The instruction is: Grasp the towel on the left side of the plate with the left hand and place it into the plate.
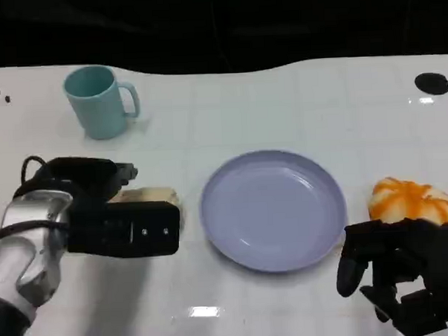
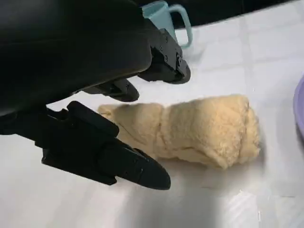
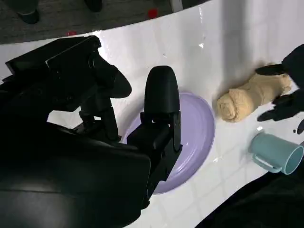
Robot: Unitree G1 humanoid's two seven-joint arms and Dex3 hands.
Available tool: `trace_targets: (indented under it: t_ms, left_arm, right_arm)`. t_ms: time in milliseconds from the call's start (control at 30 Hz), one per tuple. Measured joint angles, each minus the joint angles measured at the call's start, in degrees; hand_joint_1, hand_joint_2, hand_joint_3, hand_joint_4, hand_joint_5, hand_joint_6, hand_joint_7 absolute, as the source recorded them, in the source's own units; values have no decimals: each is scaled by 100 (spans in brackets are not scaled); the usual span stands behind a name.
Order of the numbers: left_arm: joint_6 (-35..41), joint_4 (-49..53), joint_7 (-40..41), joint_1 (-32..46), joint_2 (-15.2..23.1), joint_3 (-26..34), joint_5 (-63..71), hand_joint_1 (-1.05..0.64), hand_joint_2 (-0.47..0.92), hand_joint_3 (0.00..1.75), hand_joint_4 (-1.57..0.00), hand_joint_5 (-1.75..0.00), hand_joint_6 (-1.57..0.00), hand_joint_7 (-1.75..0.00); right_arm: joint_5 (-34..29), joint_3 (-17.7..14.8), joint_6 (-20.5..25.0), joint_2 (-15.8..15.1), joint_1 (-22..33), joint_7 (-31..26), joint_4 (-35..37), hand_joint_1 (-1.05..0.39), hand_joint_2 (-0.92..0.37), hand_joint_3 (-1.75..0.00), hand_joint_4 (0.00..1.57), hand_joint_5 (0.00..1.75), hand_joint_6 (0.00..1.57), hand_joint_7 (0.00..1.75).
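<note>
1. One step is going on: the left hand (image 1: 99,211) is reaching around the towel (image 2: 190,130), fingers (image 2: 118,164) open, not gripping yet.
2. Towel is lying on the tabletop (image 1: 280,98), just left of the plate (image 1: 274,210).
3. Next, the fingers need closing.
4. Head view is hiding most of the towel; the left wrist view is showing it whole.
5. Right hand (image 1: 407,275) is holding nothing; open or shut cannot be told.

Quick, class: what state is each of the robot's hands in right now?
Left hand: open, fingers spread on either side of the towel, not yet gripping it.
Right hand: holds nothing; open or shut cannot be told.

No legible text, label or number anywhere.
</note>
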Motion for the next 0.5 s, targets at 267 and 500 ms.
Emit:
trace_targets:
  t_ms: [267, 500]
  left_arm:
    - [-773, 1893, 985, -571, -379, -183, -82, -31, 92, 16, -82, -33, -81, -10]
    - [-1502, 2585, 1959, -582, -479, -58, -403, -20, 92, 21, -88, -171, -77, -137]
  right_arm:
    - [10, -10, 30, 0, 30, 1, -19, 3, -60, -103, 70, 169, 68, 144]
    - [13, -17, 36, -1, 30, 2, -29, 3, -60, -103, 70, 168, 68, 143]
